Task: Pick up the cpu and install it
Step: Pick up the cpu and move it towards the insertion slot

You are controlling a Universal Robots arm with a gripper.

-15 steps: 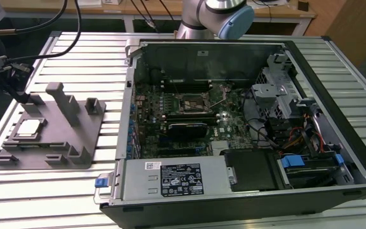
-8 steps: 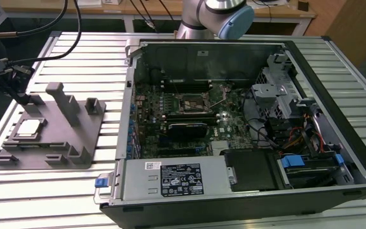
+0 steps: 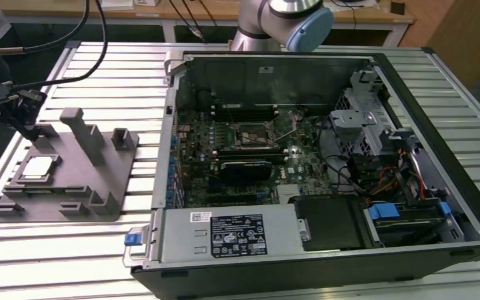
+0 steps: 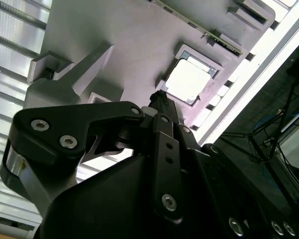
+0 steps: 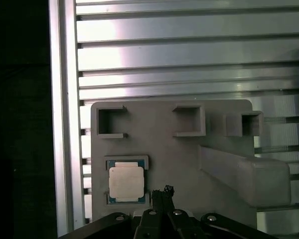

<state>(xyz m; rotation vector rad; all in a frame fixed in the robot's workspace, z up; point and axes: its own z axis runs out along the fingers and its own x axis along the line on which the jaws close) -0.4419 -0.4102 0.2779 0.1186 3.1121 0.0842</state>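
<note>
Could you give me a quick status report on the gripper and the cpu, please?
Gripper shut, empty, close beside the cpu. Cpu sits in its pocket on the gray holder, not lifted. Nothing lies on top of it.

Above the cpu (image 5: pixel 125 183) room is free; holder uprights (image 3: pixel 85 134) rise beside.

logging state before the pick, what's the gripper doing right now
gripper: jaws shut, holding nothing, tip beside the cpu, which lies in its holder
</note>
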